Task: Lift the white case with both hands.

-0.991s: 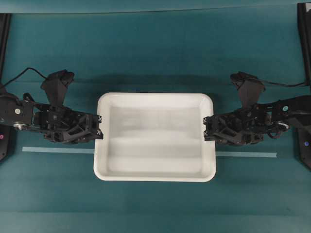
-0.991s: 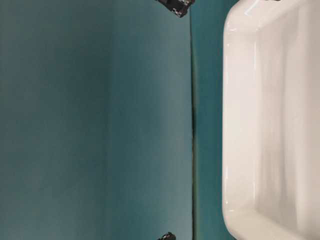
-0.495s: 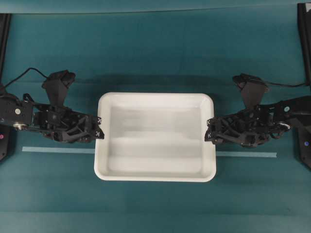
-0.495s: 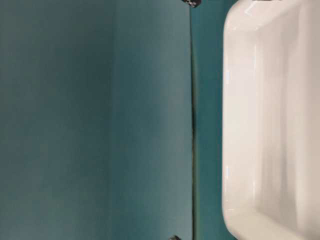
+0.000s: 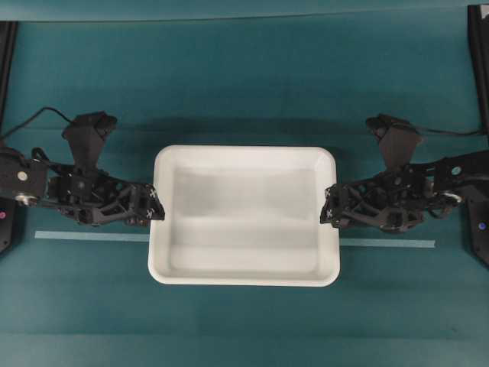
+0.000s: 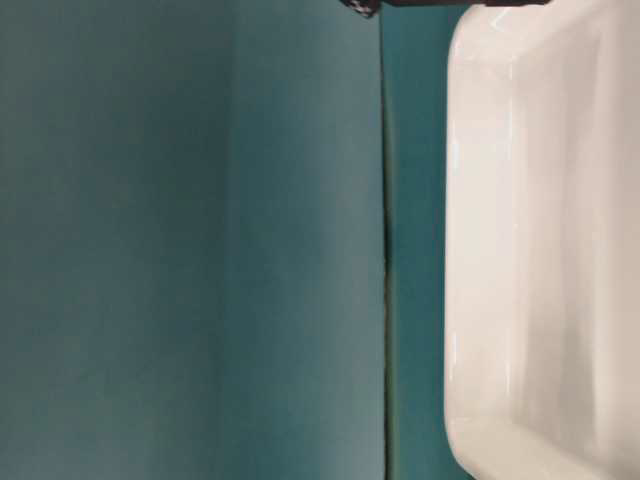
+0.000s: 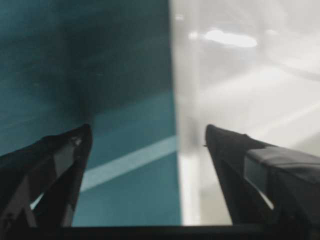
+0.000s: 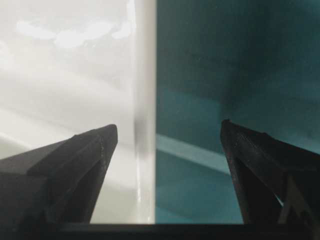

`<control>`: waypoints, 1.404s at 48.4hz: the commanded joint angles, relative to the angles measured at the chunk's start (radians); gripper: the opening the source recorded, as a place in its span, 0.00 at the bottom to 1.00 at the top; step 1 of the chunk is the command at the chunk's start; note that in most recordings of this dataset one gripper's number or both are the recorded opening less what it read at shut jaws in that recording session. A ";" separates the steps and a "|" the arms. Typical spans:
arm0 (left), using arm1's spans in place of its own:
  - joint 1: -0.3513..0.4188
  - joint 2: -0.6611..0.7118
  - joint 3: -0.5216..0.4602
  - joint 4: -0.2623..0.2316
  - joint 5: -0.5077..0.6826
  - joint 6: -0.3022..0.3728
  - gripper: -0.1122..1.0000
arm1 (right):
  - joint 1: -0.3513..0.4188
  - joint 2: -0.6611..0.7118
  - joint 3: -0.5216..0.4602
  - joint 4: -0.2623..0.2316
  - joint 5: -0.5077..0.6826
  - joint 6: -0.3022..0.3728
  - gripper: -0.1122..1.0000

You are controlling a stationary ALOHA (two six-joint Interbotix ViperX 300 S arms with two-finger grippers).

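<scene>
At opposite short rims of white case (image 5: 244,218) — left gripper (image 5: 157,206), right gripper (image 5: 327,215), jaws spread astride.

Both arms reached inward; the left tool (image 5: 157,208) and right tool (image 5: 327,214) gaped, fingers seemingly level.

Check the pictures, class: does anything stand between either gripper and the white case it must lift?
Nothing visible does. The left gripper and the right gripper are both open, and each straddles a side rim of the white case, one finger inside and one outside. Only a pale tape strip lies flat on the teal table.
</scene>
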 commanded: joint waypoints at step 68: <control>-0.054 -0.523 -0.043 0.005 -0.005 0.655 0.96 | -0.002 -0.565 -0.026 -0.416 -0.181 -0.572 0.86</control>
